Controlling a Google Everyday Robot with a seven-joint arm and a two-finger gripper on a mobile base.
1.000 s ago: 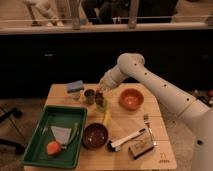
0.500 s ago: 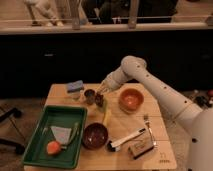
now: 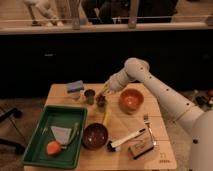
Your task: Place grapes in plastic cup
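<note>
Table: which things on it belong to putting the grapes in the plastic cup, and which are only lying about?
Job: gripper, just above the plastic cup; grapes at its mouth.
Lying about: metallic cup, orange bowl, dark bowl, green tray, blue sponge, fork, marker.

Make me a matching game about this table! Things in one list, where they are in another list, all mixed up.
Things:
1. orange bowl
2. blue sponge
3. gripper
4. dark brown bowl

Places:
A. right beside the green tray
B. just above the plastic cup
C. back right part of the table
D. back left corner of the table

Pairs: 1-C, 2-D, 3-B, 4-A
</note>
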